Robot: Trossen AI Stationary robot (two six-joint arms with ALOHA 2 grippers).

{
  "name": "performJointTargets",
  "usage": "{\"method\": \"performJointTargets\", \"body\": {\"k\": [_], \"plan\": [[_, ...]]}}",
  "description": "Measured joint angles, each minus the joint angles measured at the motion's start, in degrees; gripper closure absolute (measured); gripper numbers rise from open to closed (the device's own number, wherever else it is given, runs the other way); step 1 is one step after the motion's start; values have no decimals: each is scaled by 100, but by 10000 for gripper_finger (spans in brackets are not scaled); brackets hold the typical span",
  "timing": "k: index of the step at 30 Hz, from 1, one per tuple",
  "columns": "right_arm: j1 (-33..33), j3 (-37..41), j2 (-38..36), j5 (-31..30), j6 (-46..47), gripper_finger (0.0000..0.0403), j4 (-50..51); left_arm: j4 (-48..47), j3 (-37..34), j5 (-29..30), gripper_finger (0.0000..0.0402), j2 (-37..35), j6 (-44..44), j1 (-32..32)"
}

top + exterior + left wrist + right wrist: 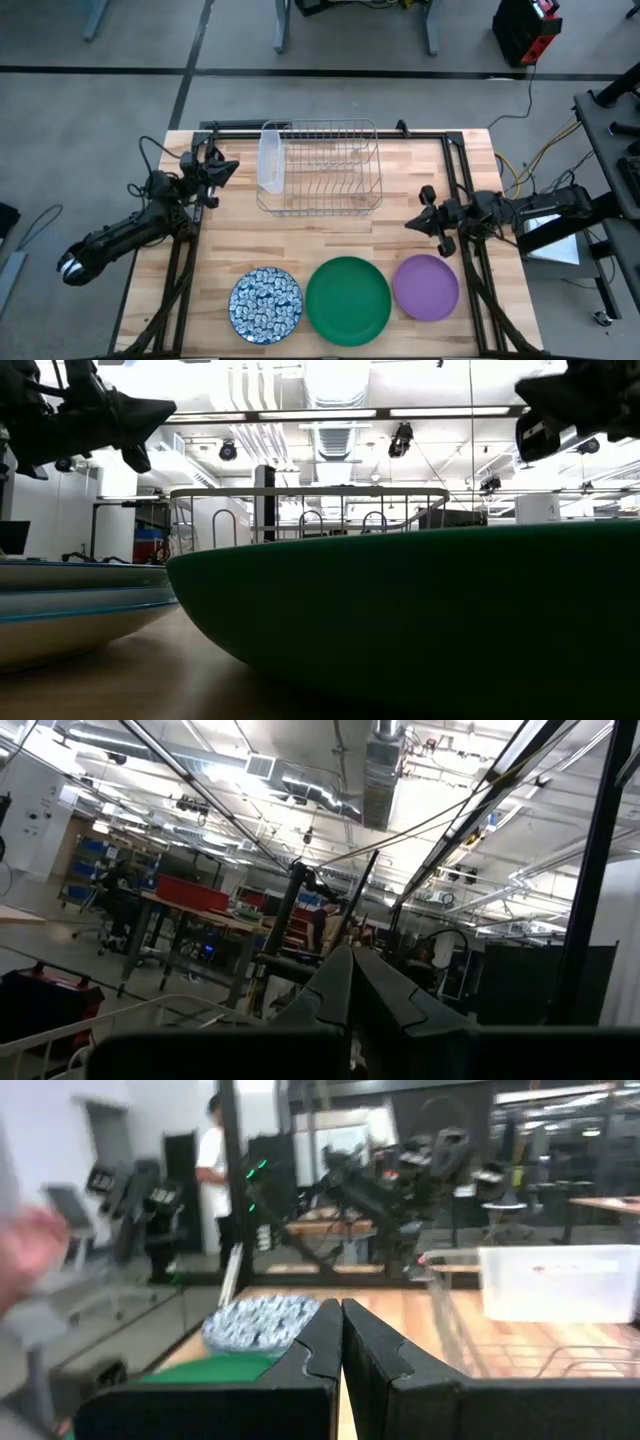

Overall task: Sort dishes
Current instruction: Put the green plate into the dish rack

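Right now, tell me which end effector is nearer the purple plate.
Right. The right end effector hangs just above-left of the purple plate in the high view; the left end effector sits across the table by the dish rack.

A clear tub (pixel 270 158) stands inside the wire rack (pixel 320 167)

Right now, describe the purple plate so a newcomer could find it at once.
Start at the wire dish rack on the wooden table. Three plates line the edge opposite it. The purple plate ends that row beside the right gripper, plain and smaller than the green plate.
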State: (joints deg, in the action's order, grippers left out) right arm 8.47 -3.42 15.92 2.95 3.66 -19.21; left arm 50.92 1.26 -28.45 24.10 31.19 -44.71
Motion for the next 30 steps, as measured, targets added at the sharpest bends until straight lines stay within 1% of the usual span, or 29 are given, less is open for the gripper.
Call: {"method": "performJointTargets", "body": {"k": [4, 8, 12, 13, 16, 17, 20, 21, 24, 27, 30], "plan": [[17, -338, 173, 2, -169, 403, 235, 0, 0, 0, 401, 57, -14, 0], [15, -799, 503, -2, -517, 403, 297, -3, 0, 1, 401, 126, -495, 0], [15, -1246, 876, -4, -616, 403, 659, 5, 0, 35, 401, 189, -517, 0], [15, -1350, 978, -5, -617, 403, 771, 12, 0, 104, 401, 192, -458, 0], [15, -1566, 1299, -6, -651, 403, 1036, 26, 0, 176, 401, 190, 195, 0], [15, -1613, 1406, -6, -699, 403, 1069, 28, 0, 54, 401, 184, 246, 0], [15, -1697, 1720, -8, -849, 403, 1159, 92, 0, -743, 401, 178, 176, 68], [15, -1727, 1822, -8, -884, 403, 1155, 170, 0, -840, 401, 164, 222, 117], [13, -1816, 2120, -9, -910, 403, 1131, 544, 0, -746, 401, 148, 381, 383], [13, -1852, 2406, -10, -1005, 403, 1129, 1067, 0, -491, 401, 163, 421, 864], [13, -1851, 2697, -10, -1117, 403, 1083, 1498, 0, -258, 401, 192, 10, 1505]]}}
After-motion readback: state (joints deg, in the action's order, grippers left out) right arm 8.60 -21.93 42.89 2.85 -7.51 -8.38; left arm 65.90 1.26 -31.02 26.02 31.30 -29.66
